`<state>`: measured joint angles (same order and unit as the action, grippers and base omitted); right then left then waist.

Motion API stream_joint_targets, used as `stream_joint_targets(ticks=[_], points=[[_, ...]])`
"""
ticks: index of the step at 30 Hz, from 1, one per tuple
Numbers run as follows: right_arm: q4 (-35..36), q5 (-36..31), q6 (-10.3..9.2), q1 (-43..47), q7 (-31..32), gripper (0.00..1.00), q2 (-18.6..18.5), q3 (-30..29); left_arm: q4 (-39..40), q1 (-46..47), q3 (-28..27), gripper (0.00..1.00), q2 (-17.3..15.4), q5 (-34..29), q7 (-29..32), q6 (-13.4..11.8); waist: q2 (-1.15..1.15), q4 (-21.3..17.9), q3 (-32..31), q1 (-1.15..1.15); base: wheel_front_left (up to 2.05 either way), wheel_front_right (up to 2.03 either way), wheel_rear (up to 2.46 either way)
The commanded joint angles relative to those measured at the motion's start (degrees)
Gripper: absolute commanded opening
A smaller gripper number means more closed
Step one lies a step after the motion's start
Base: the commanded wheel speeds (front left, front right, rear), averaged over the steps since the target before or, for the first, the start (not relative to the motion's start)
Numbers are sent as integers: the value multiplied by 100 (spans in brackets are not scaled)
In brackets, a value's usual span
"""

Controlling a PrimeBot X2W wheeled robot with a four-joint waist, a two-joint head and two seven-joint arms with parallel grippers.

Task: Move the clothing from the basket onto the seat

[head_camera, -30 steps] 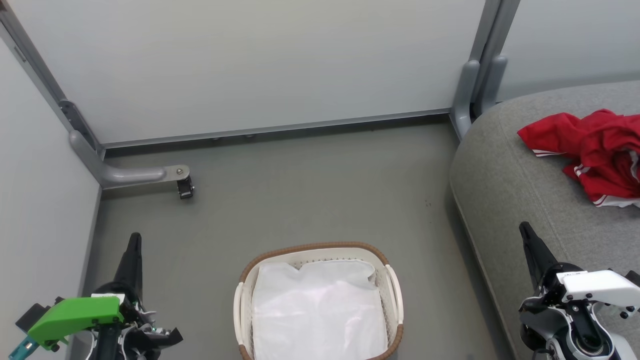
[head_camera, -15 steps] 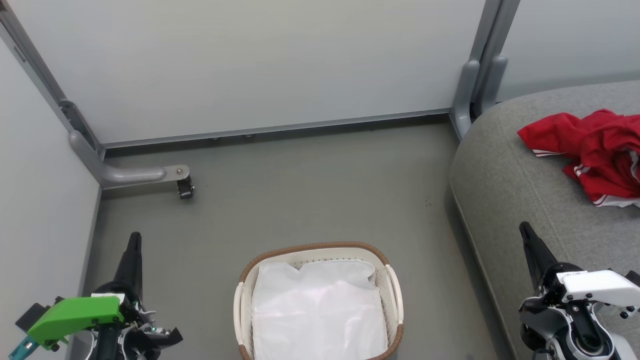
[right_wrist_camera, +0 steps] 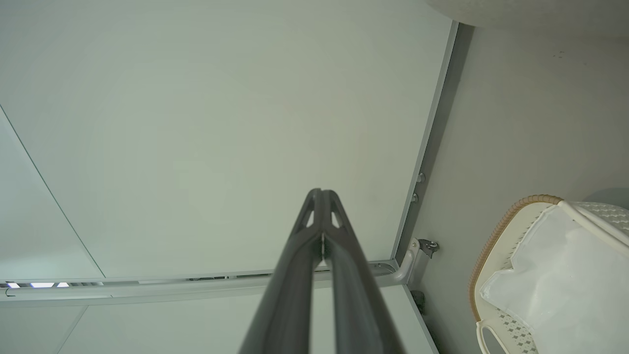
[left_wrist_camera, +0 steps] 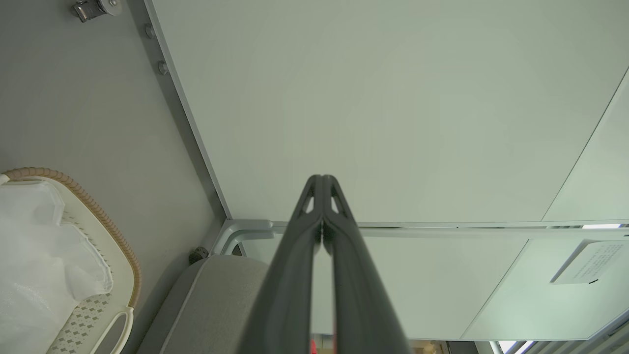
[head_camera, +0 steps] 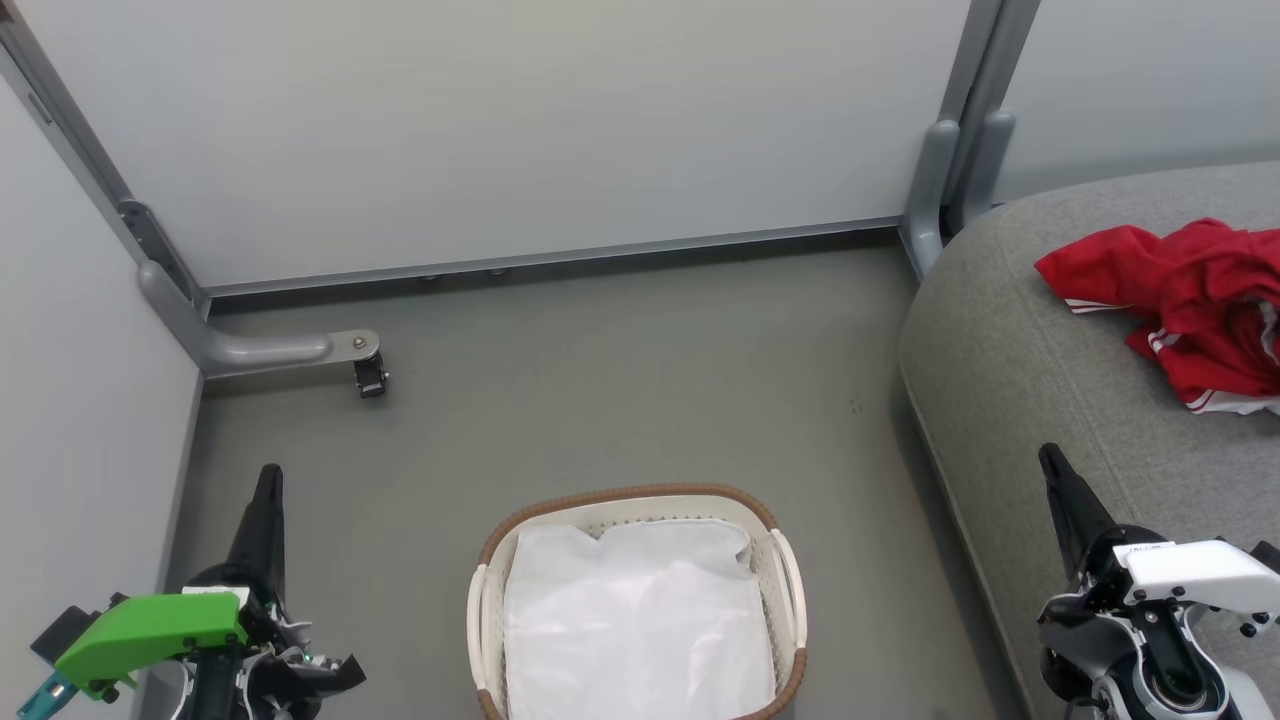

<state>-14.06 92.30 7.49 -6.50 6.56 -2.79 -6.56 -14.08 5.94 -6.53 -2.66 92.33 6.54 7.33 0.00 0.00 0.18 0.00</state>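
Note:
The red clothing [head_camera: 1190, 300] with white stripe trim lies bunched on the grey seat [head_camera: 1030, 370] at the right. The white basket [head_camera: 785, 570] with a brown woven rim stands on the floor at bottom centre, showing a white liner sheet [head_camera: 635, 620] inside. My left gripper [head_camera: 268, 478] is at the lower left, left of the basket, fingers together and empty. My right gripper [head_camera: 1048, 456] is at the lower right, over the seat's front edge, also shut and empty. Both wrist views show the basket [left_wrist_camera: 105, 221] [right_wrist_camera: 496, 231] beside shut fingertips [left_wrist_camera: 322, 179] [right_wrist_camera: 322, 192].
Pale partition walls [head_camera: 500, 130] close off the back and left. A grey metal foot with a small caster [head_camera: 368, 375] juts onto the floor at the left. A grey post [head_camera: 940, 190] stands by the seat's back corner. Grey floor [head_camera: 620, 380] lies between basket and wall.

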Motion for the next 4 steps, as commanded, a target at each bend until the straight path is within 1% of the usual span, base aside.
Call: stream_joint_targets(ticks=[1, 4], points=[[20, 20, 0, 59, 16, 0, -17, -10, 10, 59, -11, 0, -40, 17, 20, 35, 0, 0, 0, 0, 0, 0, 0], [20, 20, 0, 59, 16, 0, -17, -10, 10, 59, -11, 0, -40, 17, 20, 35, 0, 0, 0, 0, 0, 0, 0]])
